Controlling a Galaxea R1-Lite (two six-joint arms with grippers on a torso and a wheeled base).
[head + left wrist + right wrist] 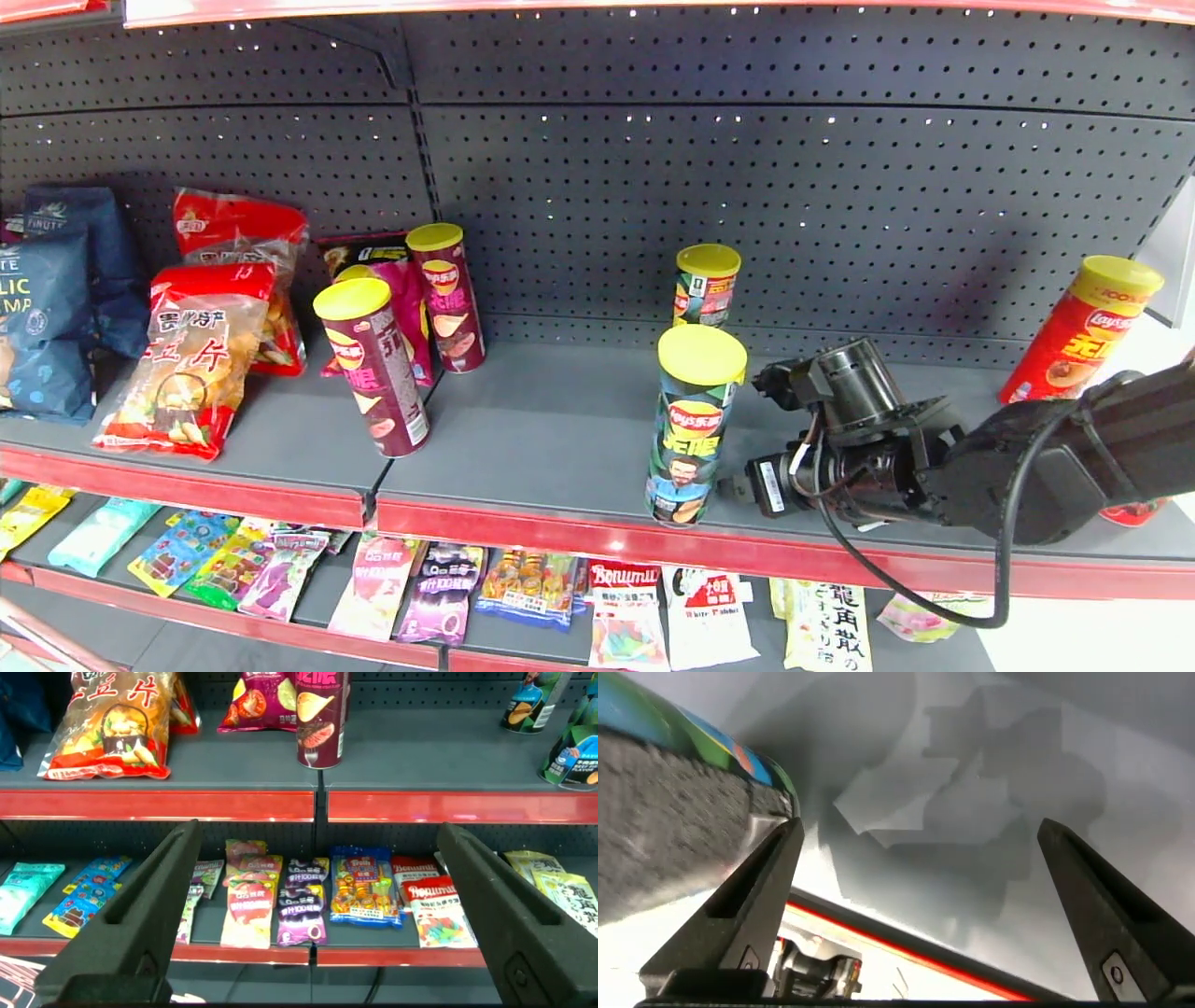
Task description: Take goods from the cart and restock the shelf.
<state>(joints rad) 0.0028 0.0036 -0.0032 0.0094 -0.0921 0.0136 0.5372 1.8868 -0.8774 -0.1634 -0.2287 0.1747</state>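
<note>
A teal chips can with a yellow lid (695, 425) stands upright near the front edge of the grey shelf (560, 439). My right gripper (736, 487) sits low beside it on its right. In the right wrist view the right gripper (920, 831) is open, and the can (673, 784) lies just outside one finger (757, 891), with nothing between the fingers. A second teal can (706, 285) stands behind, near the pegboard. My left gripper (318, 831) is open and holds nothing, in front of the lower shelf of candy bags (308, 905).
Two maroon cans (373, 369) (448, 297) stand left of centre, the nearer one tilted. A red can (1083, 327) leans at the far right. Snack bags (191, 359) fill the shelf's left end. Bare shelf lies between the maroon and teal cans.
</note>
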